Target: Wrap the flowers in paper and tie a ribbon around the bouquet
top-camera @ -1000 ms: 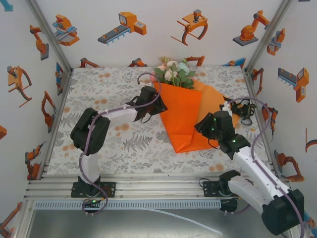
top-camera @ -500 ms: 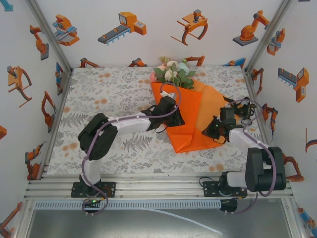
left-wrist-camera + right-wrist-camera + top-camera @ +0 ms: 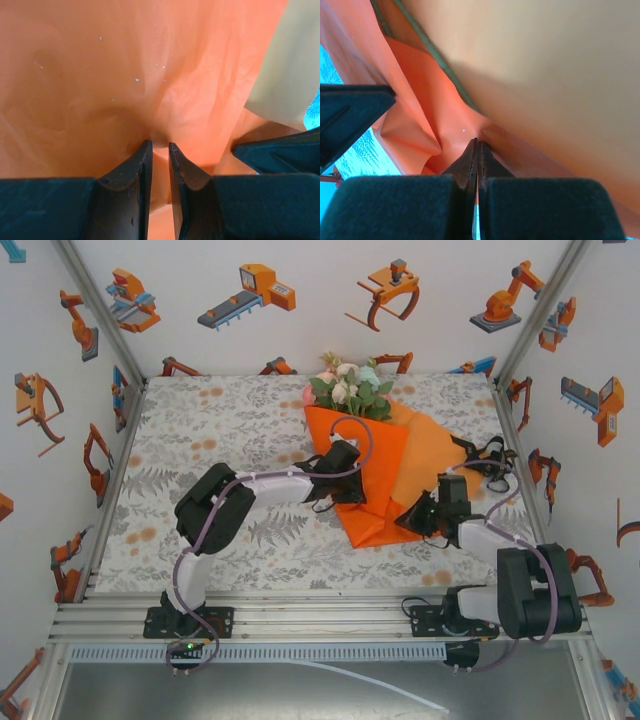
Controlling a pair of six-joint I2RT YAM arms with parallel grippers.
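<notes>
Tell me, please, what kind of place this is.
Probably a robot test booth, not a flower shop: white walls printed with orange cartoon robot arms, silver aluminium frame rails, and a white-and-black left robot arm and right robot arm bolted at the near edge.

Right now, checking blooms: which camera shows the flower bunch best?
Top external: the pink, white and green flower bunch sits whole at the orange paper sheet's far end. Both wrist views face that paper up close.

No legible text or labels
</notes>
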